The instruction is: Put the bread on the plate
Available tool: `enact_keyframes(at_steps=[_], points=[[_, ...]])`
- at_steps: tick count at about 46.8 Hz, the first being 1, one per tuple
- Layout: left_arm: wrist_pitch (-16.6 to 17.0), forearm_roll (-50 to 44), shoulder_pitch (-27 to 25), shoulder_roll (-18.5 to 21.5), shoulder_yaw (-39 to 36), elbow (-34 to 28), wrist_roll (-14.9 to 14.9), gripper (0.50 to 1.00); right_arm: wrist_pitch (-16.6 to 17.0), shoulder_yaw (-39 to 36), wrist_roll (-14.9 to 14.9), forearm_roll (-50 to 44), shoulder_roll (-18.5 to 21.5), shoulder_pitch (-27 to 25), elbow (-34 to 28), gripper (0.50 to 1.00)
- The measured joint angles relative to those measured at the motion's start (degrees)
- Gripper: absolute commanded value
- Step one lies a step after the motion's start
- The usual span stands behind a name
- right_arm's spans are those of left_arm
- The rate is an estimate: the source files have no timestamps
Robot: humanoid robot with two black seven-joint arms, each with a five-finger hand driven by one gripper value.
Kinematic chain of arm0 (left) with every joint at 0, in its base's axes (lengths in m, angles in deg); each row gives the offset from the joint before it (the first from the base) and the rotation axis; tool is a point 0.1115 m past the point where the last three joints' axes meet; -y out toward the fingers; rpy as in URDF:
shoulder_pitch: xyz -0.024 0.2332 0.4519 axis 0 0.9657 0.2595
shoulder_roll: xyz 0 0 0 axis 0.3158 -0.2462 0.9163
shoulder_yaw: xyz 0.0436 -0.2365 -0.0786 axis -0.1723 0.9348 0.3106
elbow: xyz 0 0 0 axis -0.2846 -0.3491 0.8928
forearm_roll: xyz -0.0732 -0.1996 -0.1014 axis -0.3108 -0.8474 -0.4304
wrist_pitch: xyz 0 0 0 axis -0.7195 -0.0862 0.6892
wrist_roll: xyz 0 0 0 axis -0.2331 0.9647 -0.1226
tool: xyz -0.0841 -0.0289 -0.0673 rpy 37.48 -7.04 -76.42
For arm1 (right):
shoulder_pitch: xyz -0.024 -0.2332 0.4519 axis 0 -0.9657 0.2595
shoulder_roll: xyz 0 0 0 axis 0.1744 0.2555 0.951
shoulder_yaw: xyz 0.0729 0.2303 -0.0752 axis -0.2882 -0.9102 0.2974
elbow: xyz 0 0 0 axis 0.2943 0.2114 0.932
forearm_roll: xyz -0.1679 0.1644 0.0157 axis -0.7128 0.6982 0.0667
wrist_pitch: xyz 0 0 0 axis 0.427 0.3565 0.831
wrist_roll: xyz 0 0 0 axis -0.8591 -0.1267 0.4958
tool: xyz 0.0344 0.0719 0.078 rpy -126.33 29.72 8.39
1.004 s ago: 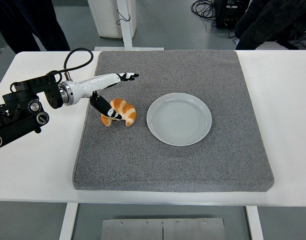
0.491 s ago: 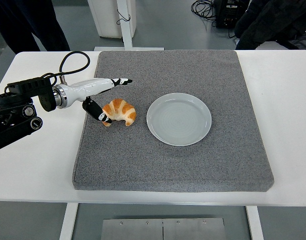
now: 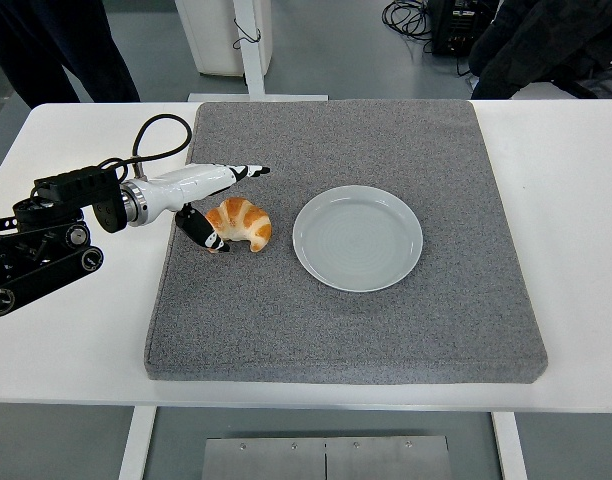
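Here we see the left hand (image 3: pixel 211 200) spread open beside the bread (image 3: pixel 240 223) — holding nothing; the plate (image 3: pixel 358 238) sits empty just right, on the grey mat (image 3: pixel 346 330).

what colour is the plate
Pale grey-green, plain, with no pattern; the plate shows in the head view, empty on the grey mat.

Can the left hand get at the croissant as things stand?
Probably yes. The left hand is right at the croissant, thumb by its left end, fingers extended above it; nothing lies between them on the grey mat.
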Motion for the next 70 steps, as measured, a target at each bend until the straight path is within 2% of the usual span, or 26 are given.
enact_keyframes(at_steps=[18,30,34,37,40,43,45,48,50,62,70], points=[[1.65,-0.02,-0.09,-2.13,-1.65,3.64,1.77,0.961,0.0,0.0,0.0,-0.03,0.0,0.04,0.0,1.0],[2.78,-0.08,-0.2,-3.89,-1.84,5.77,1.88,0.961,0.0,0.0,0.0,-0.03,0.0,0.03,0.0,1.0],[2.93,-0.08,-0.09,-4.38,-1.91,5.86,1.89,0.948,0.0,0.0,0.0,-0.04,0.0,0.03,0.0,1.0],[2.93,-0.08,-0.05,-4.69,-1.92,5.93,1.89,0.903,0.0,0.0,0.0,-0.05,0.0,0.04,0.0,1.0],[2.94,-0.08,0.05,-4.99,-1.93,6.01,1.89,0.83,0.0,0.0,0.0,-0.05,0.0,0.02,0.0,1.0],[2.94,-0.09,0.06,-5.03,-2.01,6.11,1.89,0.716,0.0,0.0,0.0,-0.05,0.0,0.03,0.0,1.0],[2.94,-0.09,0.06,-5.03,-2.01,6.13,1.89,0.668,0.0,0.0,0.0,-0.04,0.0,0.04,0.0,1.0],[2.94,-0.16,0.06,-5.11,-2.1,6.2,1.98,0.554,0.0,0.0,0.0,-0.02,0.0,0.03,0.0,1.0],[2.94,-0.18,0.06,-5.12,-2.1,6.21,2.06,0.5,0.0,0.0,0.0,-0.01,0.0,0.03,0.0,1.0],[2.94,-0.17,0.09,-5.11,-2.16,6.22,4.15,0.5,0.0,0.0,0.0,-0.03,0.0,0.01,0.0,1.0],[2.94,-0.01,-0.24,-5.06,-2.61,6.24,7.02,0.5,0.0,0.0,0.0,-0.01,0.0,0.04,0.0,1.0]])
